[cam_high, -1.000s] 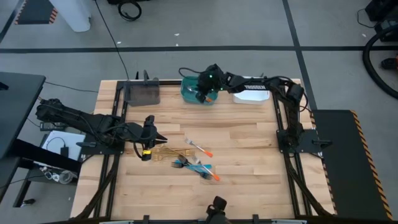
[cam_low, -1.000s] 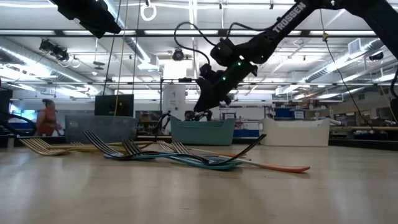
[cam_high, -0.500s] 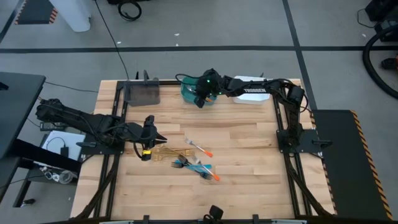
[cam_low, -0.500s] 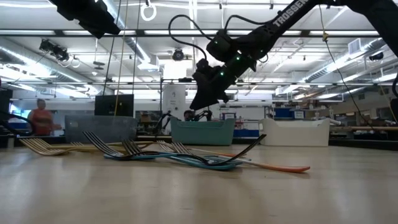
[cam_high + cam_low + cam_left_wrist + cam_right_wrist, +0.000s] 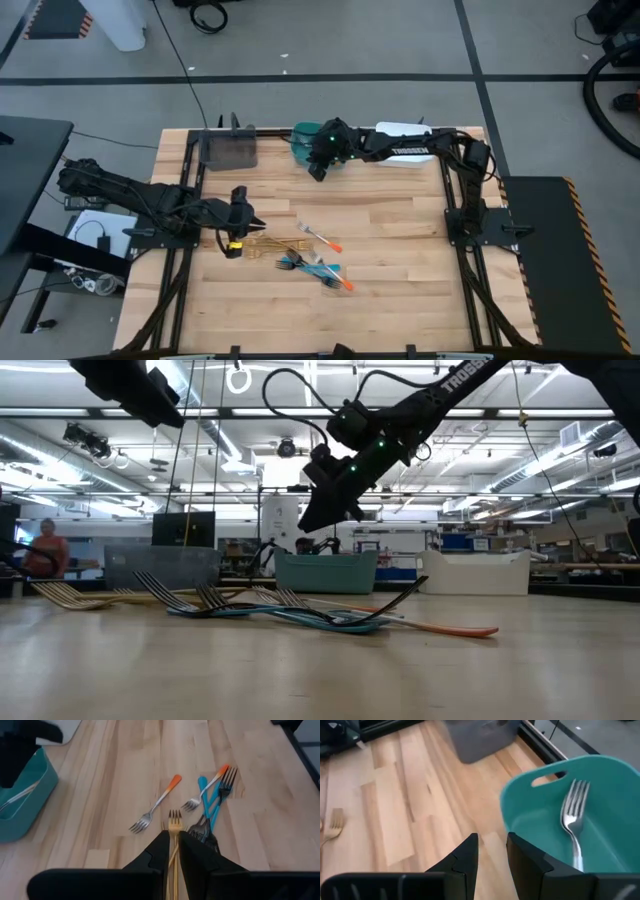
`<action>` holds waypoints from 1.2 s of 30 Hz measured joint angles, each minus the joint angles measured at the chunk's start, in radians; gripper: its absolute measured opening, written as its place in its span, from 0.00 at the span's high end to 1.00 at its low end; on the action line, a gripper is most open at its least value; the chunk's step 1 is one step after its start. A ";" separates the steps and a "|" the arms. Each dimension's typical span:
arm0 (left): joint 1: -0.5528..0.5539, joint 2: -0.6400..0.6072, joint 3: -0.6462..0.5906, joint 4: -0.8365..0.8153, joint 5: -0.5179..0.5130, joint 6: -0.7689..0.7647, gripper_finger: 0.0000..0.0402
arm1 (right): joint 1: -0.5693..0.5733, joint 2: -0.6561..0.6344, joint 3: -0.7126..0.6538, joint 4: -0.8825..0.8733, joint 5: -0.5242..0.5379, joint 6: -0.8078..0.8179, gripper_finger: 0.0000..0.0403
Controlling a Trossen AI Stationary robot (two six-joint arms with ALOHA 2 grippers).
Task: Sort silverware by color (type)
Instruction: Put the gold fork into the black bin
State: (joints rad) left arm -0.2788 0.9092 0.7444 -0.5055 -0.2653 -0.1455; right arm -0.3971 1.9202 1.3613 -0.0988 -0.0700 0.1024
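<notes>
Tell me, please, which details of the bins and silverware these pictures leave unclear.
- Teal bin: the right wrist view's edges cut it off; one fork shows, anything else inside cannot be told.
- Grey bin: too small and dark in the high view to see its contents.
- White bin: largely covered by the right arm in the high view.
- Gold forks: handles hidden behind the left gripper.

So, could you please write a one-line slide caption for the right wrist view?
Right gripper, fingers apart and empty, beside the teal bin holding one silver fork.
</notes>
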 joint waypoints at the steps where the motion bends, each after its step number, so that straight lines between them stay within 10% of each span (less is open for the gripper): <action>1: 0.000 0.000 0.000 -0.003 0.000 0.000 0.87 | 0.007 0.000 0.000 0.003 0.006 0.000 0.73; 36: 0.001 0.000 0.000 -0.017 -0.005 -0.028 0.87 | 0.264 -0.077 0.000 -0.168 0.053 0.034 0.73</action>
State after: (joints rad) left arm -0.2779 0.9092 0.7444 -0.5226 -0.2702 -0.1738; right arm -0.1327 1.8431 1.3617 -0.2673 -0.0168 0.1360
